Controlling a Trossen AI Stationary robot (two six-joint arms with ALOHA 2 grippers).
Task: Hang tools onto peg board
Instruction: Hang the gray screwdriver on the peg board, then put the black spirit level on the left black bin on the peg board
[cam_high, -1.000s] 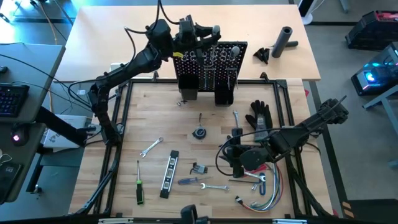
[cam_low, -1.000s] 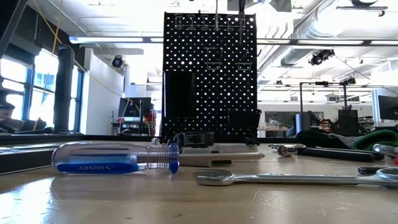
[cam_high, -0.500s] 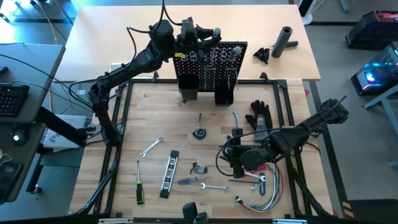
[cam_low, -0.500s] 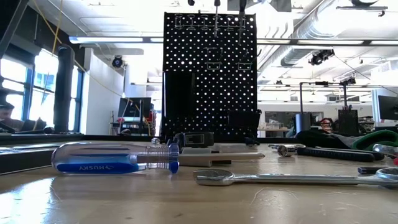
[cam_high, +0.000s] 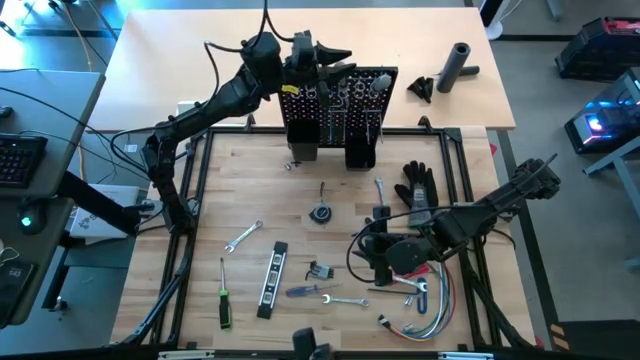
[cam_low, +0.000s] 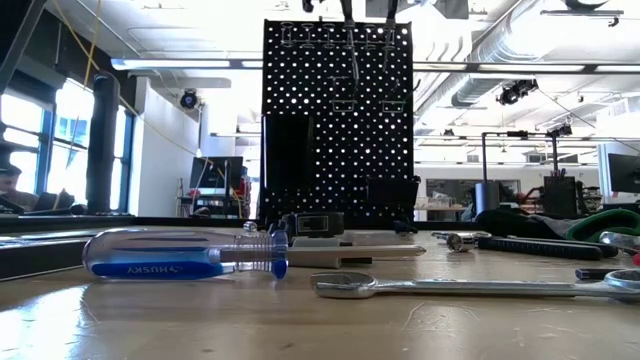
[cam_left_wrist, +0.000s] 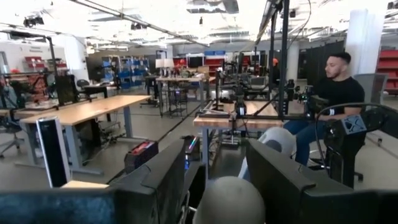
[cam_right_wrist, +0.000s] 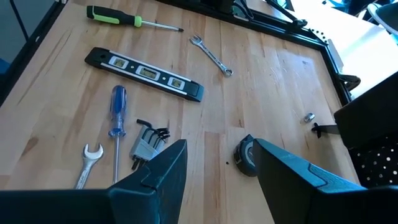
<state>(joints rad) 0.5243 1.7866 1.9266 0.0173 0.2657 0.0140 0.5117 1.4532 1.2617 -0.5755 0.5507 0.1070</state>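
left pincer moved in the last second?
Yes. In the high view the left pincer has dipped slightly near the top edge of the peg board, which stays fixed, and it has opened wider.

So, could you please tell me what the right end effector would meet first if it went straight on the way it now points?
Most likely the round black tape measure, lying just ahead between the right end effector's open fingers, or the bare table beside it; depth is hard to judge.
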